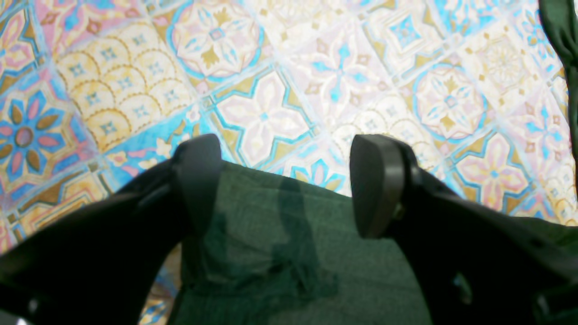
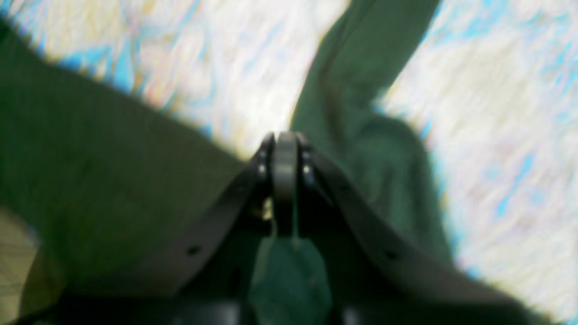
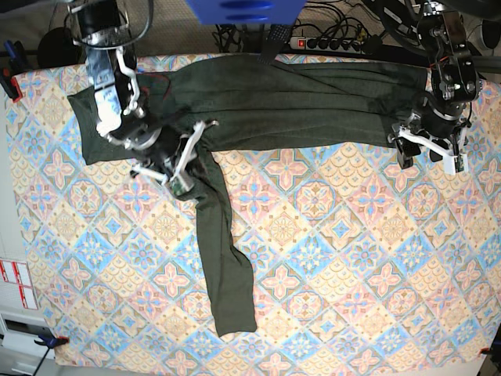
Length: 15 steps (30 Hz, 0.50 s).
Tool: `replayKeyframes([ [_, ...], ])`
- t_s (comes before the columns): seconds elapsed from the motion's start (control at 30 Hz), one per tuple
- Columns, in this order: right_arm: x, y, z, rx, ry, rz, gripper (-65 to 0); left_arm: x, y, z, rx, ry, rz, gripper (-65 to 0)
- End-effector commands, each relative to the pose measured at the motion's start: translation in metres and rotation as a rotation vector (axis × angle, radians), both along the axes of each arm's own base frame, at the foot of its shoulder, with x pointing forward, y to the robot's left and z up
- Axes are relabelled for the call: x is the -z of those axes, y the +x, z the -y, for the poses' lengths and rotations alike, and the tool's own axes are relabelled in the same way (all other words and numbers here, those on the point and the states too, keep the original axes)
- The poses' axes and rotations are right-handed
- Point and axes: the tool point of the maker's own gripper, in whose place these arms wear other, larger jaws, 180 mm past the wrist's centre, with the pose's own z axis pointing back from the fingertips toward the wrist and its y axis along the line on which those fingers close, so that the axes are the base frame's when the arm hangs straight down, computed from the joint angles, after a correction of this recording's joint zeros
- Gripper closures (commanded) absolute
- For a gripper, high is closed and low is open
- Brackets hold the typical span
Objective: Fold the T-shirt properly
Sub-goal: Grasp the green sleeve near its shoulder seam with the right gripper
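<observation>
the t-shirt (image 3: 266, 98) lies stretched sideways along the far edge of the patterned tablecloth (image 3: 329, 258), a long dark olive band running almost from the left side to the right, and one sleeve (image 3: 223, 258) trails off it toward the near edge, ending in a cuff well short of the table's front. over on the left of the base view, the right gripper (image 3: 182, 182) sits right where that sleeve leaves the body of the shirt. its wrist view is blurred, but the fingers (image 2: 285, 180) are pressed flat together, clenched, with green cloth on both sides and beneath them; whether any fabric is actually pinched between them, i can't tell. the sleeve runs away from the tips toward the top of that view.

at the far right, the left gripper (image 3: 427, 153) hovers at the shirt's right-hand end. its wrist view shows the two dark pads (image 1: 377, 185) spread wide, released, nothing between them but air. the shirt's edge (image 1: 289, 253) lies under and between the fingers, and bare tablecloth (image 1: 280, 81) begins just beyond the tips.
</observation>
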Motion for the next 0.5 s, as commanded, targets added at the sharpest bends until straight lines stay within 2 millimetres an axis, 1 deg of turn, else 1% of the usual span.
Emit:
replayKeyframes([
  [0.0,-0.014,0.003,-0.005,-0.005,0.031,0.048,-0.3,-0.006,0.004,-0.005,0.0,0.011,0.028,-40.7],
  [0.1,-0.004,-0.019,-0.007,-0.007,0.039,0.004,-0.3,0.0,0.007,-0.007,-0.012,0.001,0.015,-40.7],
  [0.13,-0.001,-0.022,-0.005,-0.003,0.035,-0.005,-0.3,0.002,0.006,-0.008,-0.015,-0.001,0.008,-40.7],
  [0.17,0.0,-0.019,-0.004,0.003,0.033,-0.005,-0.6,0.005,0.005,-0.009,-0.018,-0.005,0.002,-40.6],
  [0.23,-0.005,-0.003,0.004,0.023,0.025,0.022,-1.2,0.005,0.005,-0.009,-0.018,-0.005,0.002,-40.6],
  [0.27,-0.007,0.006,0.007,0.03,0.021,0.037,-2.6,0.005,0.005,-0.009,-0.018,-0.005,0.002,-40.6],
  [0.4,-0.018,0.048,0.015,0.049,0.002,0.087,-14.4,0.005,0.004,-0.009,-0.016,-0.004,0.001,-40.6],
  [0.47,-0.014,0.066,0.021,0.063,-0.011,0.082,-21.0,0.004,0.004,-0.008,-0.015,-0.003,0.002,-40.6],
])
